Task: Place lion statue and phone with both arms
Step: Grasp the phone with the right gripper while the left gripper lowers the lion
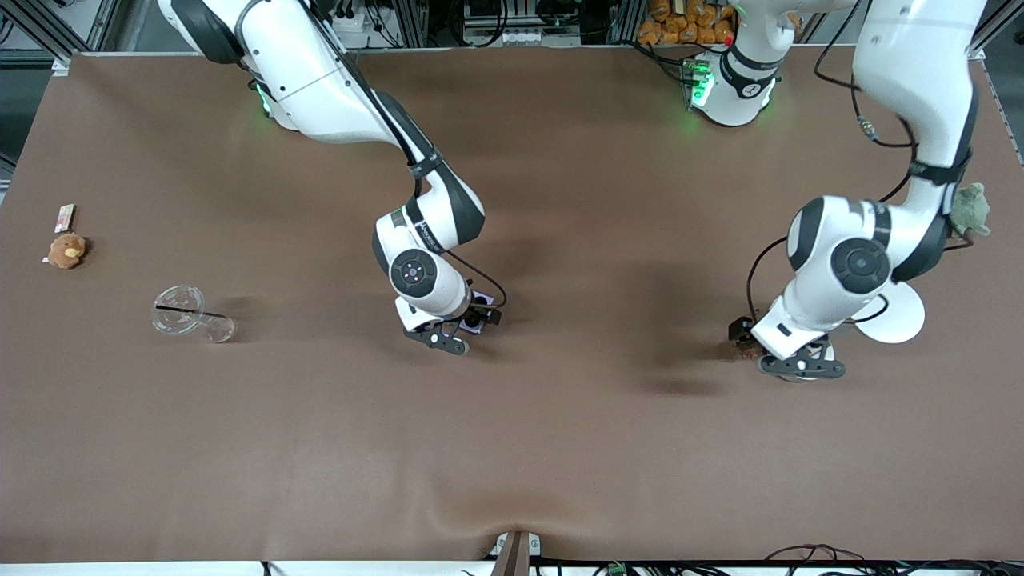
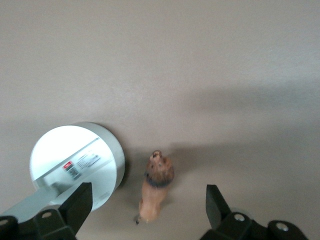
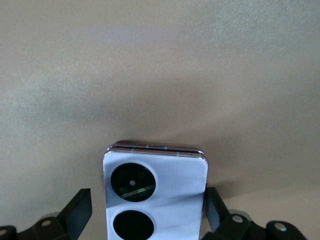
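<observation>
Both fingers of the left gripper (image 2: 145,205) stand wide apart, and the tiny reddish-brown lion statue (image 2: 156,185) with its darker mane lies on the brown table (image 1: 560,448) between them, touched by neither. Only the left wrist view shows this plainly; from the front the lion statue is a dark scrap beside the arm's wrist. That wrist view also shows the white round end of a lamp-like thing just beside the lion, which the front view mostly hides under the arm.

Over at mid-table the right gripper (image 3: 145,212) is spread as well, one finger on each side of the small squarish lavender flip phone (image 3: 156,195); its two black lenses face up. Whether the pads touch it I cannot tell.

Toward the right arm's end of the table lie an orange-brown plush toy (image 1: 67,250) and a clear plastic cup (image 1: 190,314) on its side
</observation>
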Controlling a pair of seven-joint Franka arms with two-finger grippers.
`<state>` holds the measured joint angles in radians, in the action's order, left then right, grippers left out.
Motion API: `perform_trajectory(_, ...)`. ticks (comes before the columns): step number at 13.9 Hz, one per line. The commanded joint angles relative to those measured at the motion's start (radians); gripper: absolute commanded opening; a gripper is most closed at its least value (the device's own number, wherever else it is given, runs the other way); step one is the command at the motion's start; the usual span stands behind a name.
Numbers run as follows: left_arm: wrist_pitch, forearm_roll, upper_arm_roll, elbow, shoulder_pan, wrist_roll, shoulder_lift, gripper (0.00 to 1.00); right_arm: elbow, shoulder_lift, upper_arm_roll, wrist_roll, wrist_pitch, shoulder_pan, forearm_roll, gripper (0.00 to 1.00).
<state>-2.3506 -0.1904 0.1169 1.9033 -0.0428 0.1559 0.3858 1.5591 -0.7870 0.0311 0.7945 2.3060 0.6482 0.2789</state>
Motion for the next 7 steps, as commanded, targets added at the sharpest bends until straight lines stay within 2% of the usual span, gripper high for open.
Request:
perform_trajectory(1, 0.107, -0.02, 0.036, -0.021, 0.009, -0.007, -0.105, 1.0, 0.01, -0.005, 0.01, 0.011, 0.012, 0.011, 0.01, 1.0)
perform_trajectory(7, 0.532, -0.003, 0.092, -0.343, 0.007, -0.009, -0.127, 1.0, 0.015, -0.009, 0.012, 0.012, 0.015, 0.011, 0.006, 1.0)
